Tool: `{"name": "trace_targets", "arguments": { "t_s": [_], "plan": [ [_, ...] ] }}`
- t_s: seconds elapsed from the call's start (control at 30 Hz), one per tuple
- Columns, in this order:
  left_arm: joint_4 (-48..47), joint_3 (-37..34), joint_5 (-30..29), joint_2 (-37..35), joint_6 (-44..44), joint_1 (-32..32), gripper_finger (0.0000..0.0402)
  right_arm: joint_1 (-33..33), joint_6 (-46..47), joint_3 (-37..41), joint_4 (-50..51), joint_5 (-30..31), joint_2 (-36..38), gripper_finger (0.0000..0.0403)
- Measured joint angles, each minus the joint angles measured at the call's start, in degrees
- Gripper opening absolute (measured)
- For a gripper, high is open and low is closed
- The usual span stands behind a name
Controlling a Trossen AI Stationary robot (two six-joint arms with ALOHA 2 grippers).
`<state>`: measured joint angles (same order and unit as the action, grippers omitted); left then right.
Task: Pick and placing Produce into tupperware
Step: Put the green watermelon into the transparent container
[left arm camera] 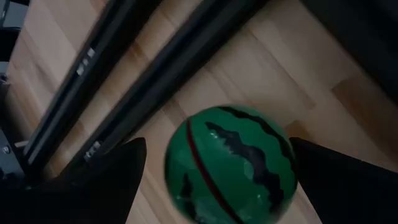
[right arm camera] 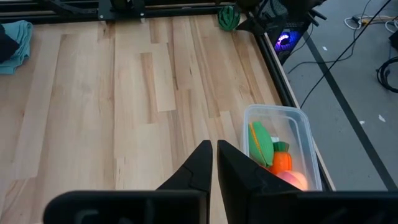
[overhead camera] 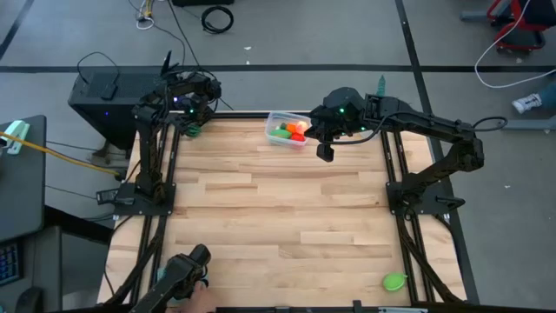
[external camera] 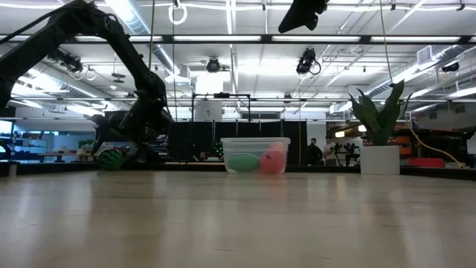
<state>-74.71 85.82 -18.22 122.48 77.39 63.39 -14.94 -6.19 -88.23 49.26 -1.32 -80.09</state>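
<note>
Pincer on my left arm (left arm camera: pixel 214 186) sits spread around a watermelon (left arm camera: pixel 229 165) at the bench's (overhead camera: pixel 261 217) eleven o'clock corner. My right pincer (right arm camera: pixel 214 163), pressed together, hangs beside the tupperware (overhead camera: pixel 287 129) at twelve, which already holds a carrot (right arm camera: pixel 282 158) and green pieces. I judge the job mostly done.

A light wooden table (overhead camera: pixel 278 200) filled the middle of the high view. At about eleven o'clock beyond it, a black box (overhead camera: pixel 97 96) sat on the grey floor, and a coiled black cable (overhead camera: pixel 217 17) lay at twelve. In the low view a spiky green plant (external camera: pixel 378 112) in a white pot (external camera: pixel 380 159) stood toward three o'clock. A teal cloth (right arm camera: pixel 15 36) lay crumpled near a table edge.
</note>
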Motion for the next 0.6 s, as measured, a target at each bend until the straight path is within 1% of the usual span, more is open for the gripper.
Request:
{"name": "trace_targets", "arguments": {
  "t_s": [0.13,0.47,0.6],
  "plan": [
    [-0.2,0.11,-0.34,1.36,3.01,-0.53,0.0398,0.0,0.0,0.0,0.0,0.0,0.0,0.0032],
    [1.02,0.04,-0.99,1.69,5.01,-1.85,0.0398,0.0,0.0,0.0,-0.01,0.0,0.0,0.0032],
    [-0.54,0.08,-0.99,1.77,6.37,-1.94,0.0398,0.0,0.01,0.0,0.0,0.0,0.0,0.0032]
  ]
}}
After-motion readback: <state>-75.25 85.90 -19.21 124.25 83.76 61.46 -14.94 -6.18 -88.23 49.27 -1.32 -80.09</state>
